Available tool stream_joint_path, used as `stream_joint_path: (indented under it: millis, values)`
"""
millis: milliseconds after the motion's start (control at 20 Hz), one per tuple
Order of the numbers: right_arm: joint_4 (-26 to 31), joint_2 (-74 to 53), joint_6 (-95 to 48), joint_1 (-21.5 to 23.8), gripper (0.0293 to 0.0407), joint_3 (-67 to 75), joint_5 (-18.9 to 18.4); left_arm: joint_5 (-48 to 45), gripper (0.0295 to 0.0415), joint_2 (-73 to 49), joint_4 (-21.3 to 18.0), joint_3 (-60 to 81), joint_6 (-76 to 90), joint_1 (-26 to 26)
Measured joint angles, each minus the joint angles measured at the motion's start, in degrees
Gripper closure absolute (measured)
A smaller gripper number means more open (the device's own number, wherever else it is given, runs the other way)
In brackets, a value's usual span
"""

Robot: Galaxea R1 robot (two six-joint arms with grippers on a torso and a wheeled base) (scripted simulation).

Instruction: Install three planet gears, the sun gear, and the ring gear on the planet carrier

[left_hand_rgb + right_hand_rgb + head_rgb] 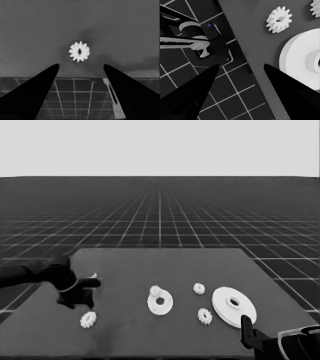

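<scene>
**A:** What seems to be in hand at the surface's left end?

**B:** A pick-up, it is judged. The left gripper is held over the front left corner with its fingers spread apart and nothing between them. One planet gear lies flat just ahead of the tips, untouched.

**A:** How should it be taken?

**B:** The fingers should be centred on the gear before being lowered, so that the pads are closed across the toothed rim. The teeth are short and blunt, so slipping or twisting is to be expected if only one tooth is caught.

**A:** And further right?

**B:** The smaller round part, a flat washer-like disc, is found mid-surface. A second gear is seen at its far rim, though whether it is seated cannot be told. Two more gears lie loose beyond it. The larger round part, smooth with a raised hub and a hole, is placed near the front right corner.

**A:** The other arm?

**B:** The right gripper is parked at that corner, fingers apart and empty.
</scene>
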Motion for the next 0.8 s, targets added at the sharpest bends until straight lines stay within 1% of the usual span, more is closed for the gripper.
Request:
stream_joint_path:
  millis: [100, 150, 200, 250, 350, 600, 700, 800]
  values:
    - [0.0, 0.0, 0.0, 0.0, 0.0315, 0.0, 0.0, -0.2, 0.0326, -0.5, -0.1, -0.1, 0.7, 0.0]
    - [0.0, 0.0, 0.0, 0.0, 0.0315, 0.0, 0.0, -3.2, 0.0326, 0.5, 5.1, -2.3, 1.4, 5.7]
    - [0.0, 0.0, 0.0, 0.0, 0.0315, 0.0, 0.0, -5.1, 0.0326, 1.5, 7.9, -4.3, 1.9, 9.3]
    - [0.0, 0.0, 0.0, 0.0, 0.0315, 0.0, 0.0, -6.3, 0.0326, 2.2, 9.4, -5.7, 2.2, 11.3]
    - [0.0, 0.0, 0.0, 0.0, 0.0315, 0.0, 0.0, -7.5, 0.0326, 3.0, 10.7, -7.3, 2.6, 12.9]
    - [0.0, 0.0, 0.0, 0.0, 0.0315, 0.0, 0.0, -8.1, 0.0326, 3.4, 11.3, -8.0, 2.8, 13.7]
    - [0.0, 0.0, 0.0, 0.0, 0.0315, 0.0, 0.0, -8.1, 0.0397, 3.4, 11.4, -8.1, 2.8, 13.7]
    - [0.0, 0.0, 0.0, 0.0, 0.0315, 0.0, 0.0, -8.1, 0.0398, 3.4, 11.4, -8.1, 2.8, 13.7]
